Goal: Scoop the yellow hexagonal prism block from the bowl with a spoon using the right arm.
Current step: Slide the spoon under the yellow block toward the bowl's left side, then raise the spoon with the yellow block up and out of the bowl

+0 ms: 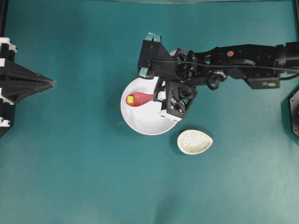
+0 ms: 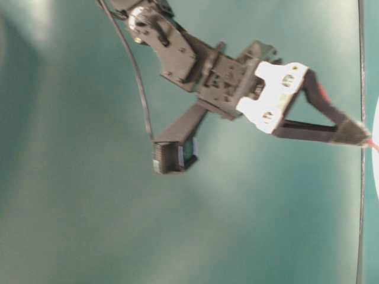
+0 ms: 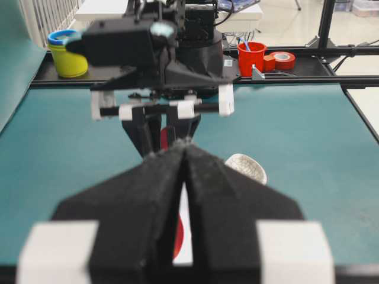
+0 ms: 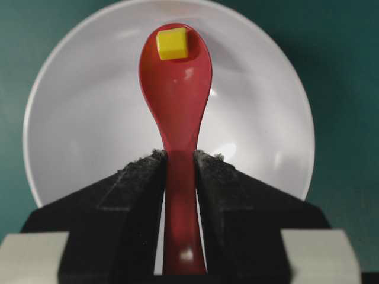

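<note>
The white bowl point(image 1: 142, 120) sits mid-table. My right gripper point(image 1: 158, 96) reaches over it from the right, shut on the handle of the pink-red spoon point(image 1: 140, 99). In the right wrist view the spoon point(image 4: 176, 83) points away from the gripper point(image 4: 180, 157) over the bowl point(image 4: 89, 118). The yellow hexagonal prism block point(image 4: 172, 44) lies in the far end of the spoon's head, and it also shows from overhead as the yellow block point(image 1: 131, 99). My left gripper point(image 1: 51, 83) rests at the table's left edge, shut and empty, with its tips point(image 3: 186, 143) together.
A small speckled teardrop dish point(image 1: 195, 142) lies just right of the bowl's near side. Beyond the table's far edge in the left wrist view stand a yellow container point(image 3: 67, 56), a red cup point(image 3: 251, 57) and a red tape roll point(image 3: 284, 60).
</note>
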